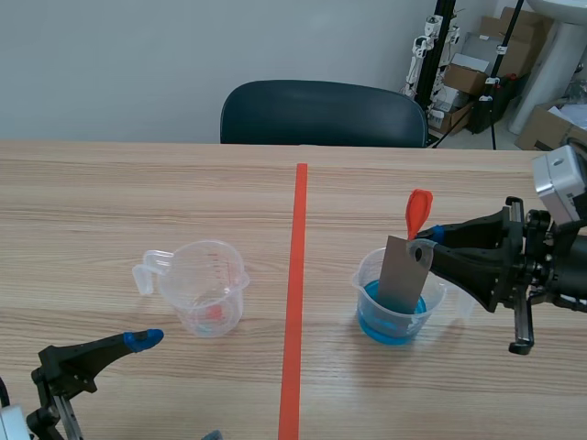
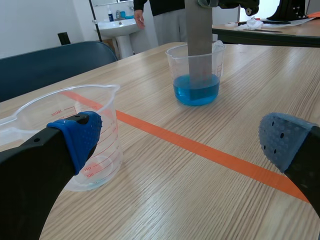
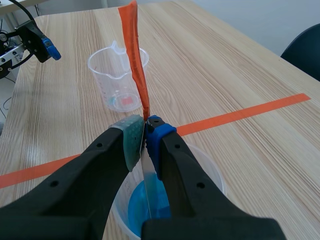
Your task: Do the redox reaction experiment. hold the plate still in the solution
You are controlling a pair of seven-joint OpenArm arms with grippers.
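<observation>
Two clear cups are standing on the table (image 1: 138, 183): one measuring cup (image 1: 206, 286) just beside the spread jaws of the left gripper (image 2: 182, 137), and one cup (image 1: 365, 284) holding blue solution (image 1: 390, 323) under the right gripper (image 3: 145, 132). One grey plate (image 1: 404, 273), bearing one orange-red strip (image 1: 418, 213), is sitting clamped between that gripper's jaws. One dark chair (image 1: 321, 112) is standing well beyond both.

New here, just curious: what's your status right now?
Right fingers shut on metal plate, dipped in blue solution. Left fingers open near clear measuring cup. Nothing blocking.

The plate (image 1: 402, 273) stands in the beaker (image 1: 367, 286), clamped in my right pincer (image 1: 427, 240) (right of the tape line (image 1: 295, 275)). The measuring cup (image 1: 204, 286) lies left, before my left pincer (image 2: 182, 142).
</observation>
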